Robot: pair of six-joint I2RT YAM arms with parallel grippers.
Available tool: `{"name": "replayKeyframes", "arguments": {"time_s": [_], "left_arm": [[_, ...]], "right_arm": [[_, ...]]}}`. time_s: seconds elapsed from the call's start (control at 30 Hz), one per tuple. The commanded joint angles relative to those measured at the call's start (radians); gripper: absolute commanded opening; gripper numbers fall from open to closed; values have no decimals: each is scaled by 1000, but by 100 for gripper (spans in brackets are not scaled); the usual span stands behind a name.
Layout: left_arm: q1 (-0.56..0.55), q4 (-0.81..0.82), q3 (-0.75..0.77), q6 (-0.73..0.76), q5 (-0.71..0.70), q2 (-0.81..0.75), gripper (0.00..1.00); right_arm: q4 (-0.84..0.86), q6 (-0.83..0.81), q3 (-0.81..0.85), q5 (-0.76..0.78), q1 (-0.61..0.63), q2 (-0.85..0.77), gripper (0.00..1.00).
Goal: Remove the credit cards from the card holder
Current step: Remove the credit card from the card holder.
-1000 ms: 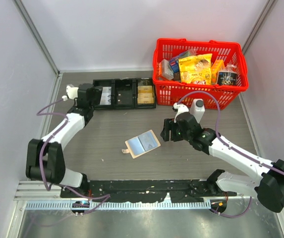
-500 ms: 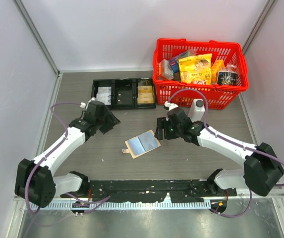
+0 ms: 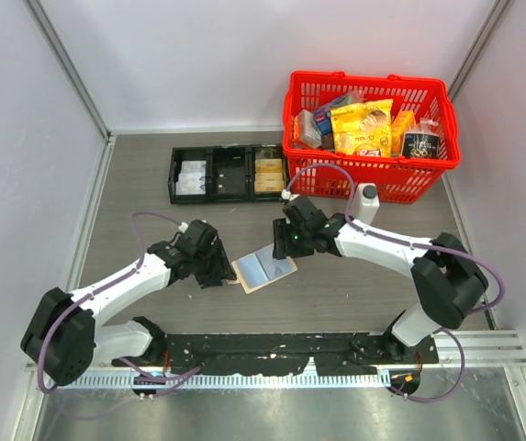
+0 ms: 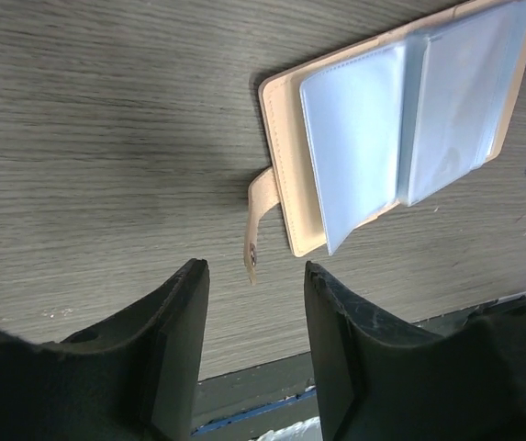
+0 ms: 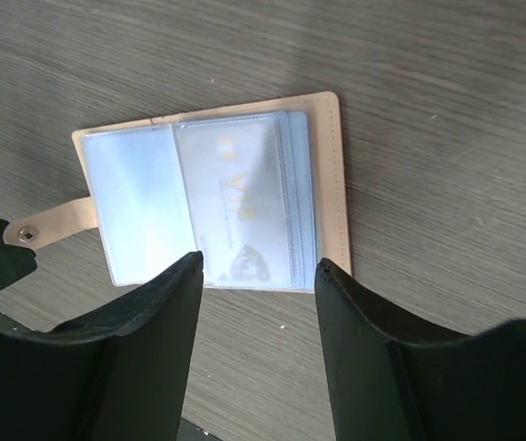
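The tan card holder (image 3: 264, 267) lies open on the table with its pale blue clear sleeves up. Through one sleeve in the right wrist view a credit card (image 5: 235, 211) shows, with pale lettering and a dark picture. My left gripper (image 3: 221, 269) is open just left of the holder; in its wrist view the jaws (image 4: 253, 276) straddle the tip of the snap tab (image 4: 258, 216) without touching it. My right gripper (image 3: 283, 246) hangs open over the holder's far right edge, its fingers (image 5: 258, 266) above the sleeves' far edge.
A black three-compartment tray (image 3: 229, 174) sits at the back left, with pale items in its outer compartments. A red basket (image 3: 370, 138) full of packets stands at the back right. A white bottle (image 3: 365, 202) stands in front of it, close behind the right arm.
The left arm swung from the black tray down to the holder's left side. The right gripper moved left onto the holder's far edge and its jaws narrowed a little.
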Motion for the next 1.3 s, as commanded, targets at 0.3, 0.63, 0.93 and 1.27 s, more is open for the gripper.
{"name": "replayKeyframes", "arguments": {"time_s": [0.3,0.63,0.93,1.27], "left_arm": [[-10,172,-58,-14,108,80,30],[-15,264,-106,-36,132,155,5],[-38,324,-109,-46,161,205,0],[-47,332,-110,-53,163,213,0]], "right_arm": [[-66,23,111,82,73,158,53],[-78,21,139,65,111,212,46],[-74,24,156,8,114,157,30],[-43,32,154,-36,116,97,21]]}}
